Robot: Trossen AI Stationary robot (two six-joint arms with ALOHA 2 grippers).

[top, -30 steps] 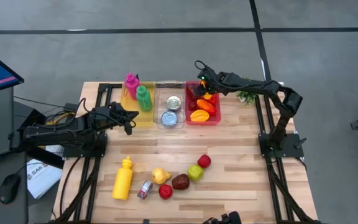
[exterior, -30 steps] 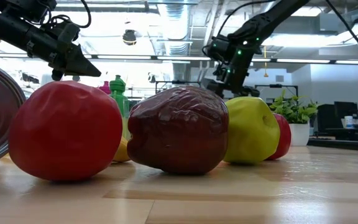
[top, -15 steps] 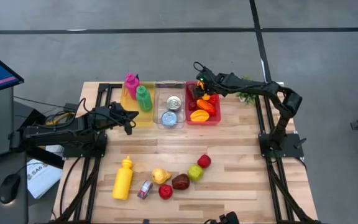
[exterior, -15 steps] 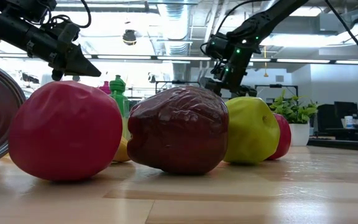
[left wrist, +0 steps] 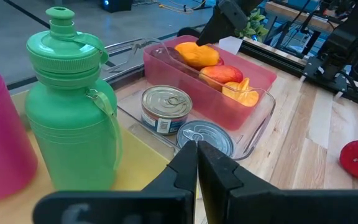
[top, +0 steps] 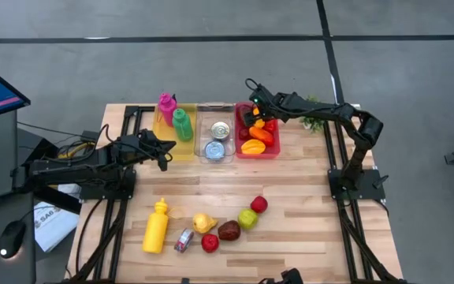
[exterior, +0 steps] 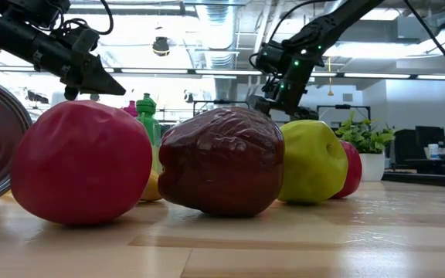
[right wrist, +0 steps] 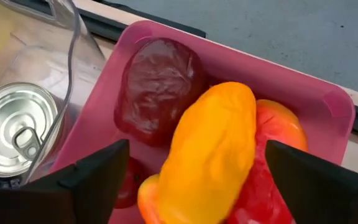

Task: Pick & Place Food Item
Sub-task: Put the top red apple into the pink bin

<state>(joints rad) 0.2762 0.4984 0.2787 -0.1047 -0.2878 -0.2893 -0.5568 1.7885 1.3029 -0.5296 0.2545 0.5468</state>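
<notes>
My right gripper [top: 252,109] hangs open over the far end of the red bin [top: 256,153]. In the right wrist view its fingers [right wrist: 98,177] stand wide on either side of an orange-yellow pepper [right wrist: 213,149] without touching it. The pepper lies on a red fruit [right wrist: 272,155] beside a dark red one [right wrist: 157,87] inside the bin. My left gripper [top: 165,151] is shut and empty, hovering by the yellow bin [top: 181,151]; the left wrist view shows its closed fingertips [left wrist: 196,155].
A clear bin [top: 215,154] with two cans sits between the red and yellow bins. Pink [top: 166,106] and green [top: 181,123] bottles stand in the yellow bin. Near the table's near edge lie several fruits [top: 228,230], a small can [top: 184,240] and a yellow bottle [top: 156,226].
The right gripper has stayed nearly in place above the red bin. The left arm has kept still.
</notes>
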